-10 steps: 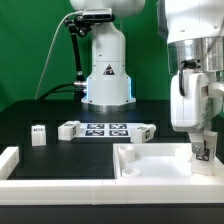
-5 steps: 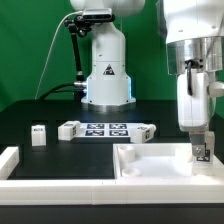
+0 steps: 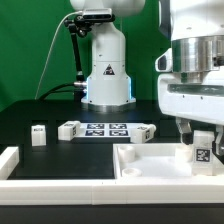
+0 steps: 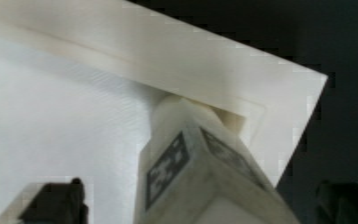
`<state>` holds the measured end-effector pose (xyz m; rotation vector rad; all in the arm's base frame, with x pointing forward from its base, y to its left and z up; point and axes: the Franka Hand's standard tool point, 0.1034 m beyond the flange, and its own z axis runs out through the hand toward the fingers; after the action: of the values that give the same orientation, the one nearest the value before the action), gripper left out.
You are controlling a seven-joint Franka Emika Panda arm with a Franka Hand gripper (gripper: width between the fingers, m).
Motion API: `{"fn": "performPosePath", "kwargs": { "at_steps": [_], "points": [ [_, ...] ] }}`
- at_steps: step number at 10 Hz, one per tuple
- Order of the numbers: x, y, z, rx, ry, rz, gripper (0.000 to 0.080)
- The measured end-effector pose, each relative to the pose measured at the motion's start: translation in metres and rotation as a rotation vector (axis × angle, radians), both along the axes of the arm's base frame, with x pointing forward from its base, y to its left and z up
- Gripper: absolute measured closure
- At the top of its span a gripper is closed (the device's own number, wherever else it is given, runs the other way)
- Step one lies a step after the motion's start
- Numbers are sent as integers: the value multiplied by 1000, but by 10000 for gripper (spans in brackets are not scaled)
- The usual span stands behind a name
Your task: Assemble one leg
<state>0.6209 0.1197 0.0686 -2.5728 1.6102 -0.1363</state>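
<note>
The leg (image 3: 203, 150), a small white post with a black-and-white tag, stands upright in the near corner of the large white tray-like part (image 3: 150, 166) at the exterior view's right. My gripper (image 3: 203, 134) is just above the leg and open. In the wrist view the leg (image 4: 202, 165) rises out of the tray's recessed corner (image 4: 194, 70). It stands between my two dark fingertips (image 4: 51, 202), with a gap on each side. My gripper (image 4: 202, 208) straddles the leg without touching it.
Another small white leg (image 3: 38, 134) stands on the black table at the exterior view's left. The marker board (image 3: 105, 129) lies behind the tray with white blocks (image 3: 67, 130) at its ends. A white rail (image 3: 12, 160) borders the front left. The robot base (image 3: 105, 70) stands behind.
My gripper has turned about its vertical axis and opened, letting go of the leg. The leg stays upright in the tray's corner.
</note>
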Motion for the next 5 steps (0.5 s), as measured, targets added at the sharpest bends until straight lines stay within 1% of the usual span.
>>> {"fn": "performPosePath", "kwargs": {
  "at_steps": [1,2,3,4,5],
  "points": [
    [0,0,0,-37,-5,163,150],
    [0,0,0,-49,-7,234,150],
    [0,-1,0,-83,-9,400,150],
    [0,-1,0,-108,-10,525,150],
    [1,-3,0,-122,-14,607,150]
  ]
}}
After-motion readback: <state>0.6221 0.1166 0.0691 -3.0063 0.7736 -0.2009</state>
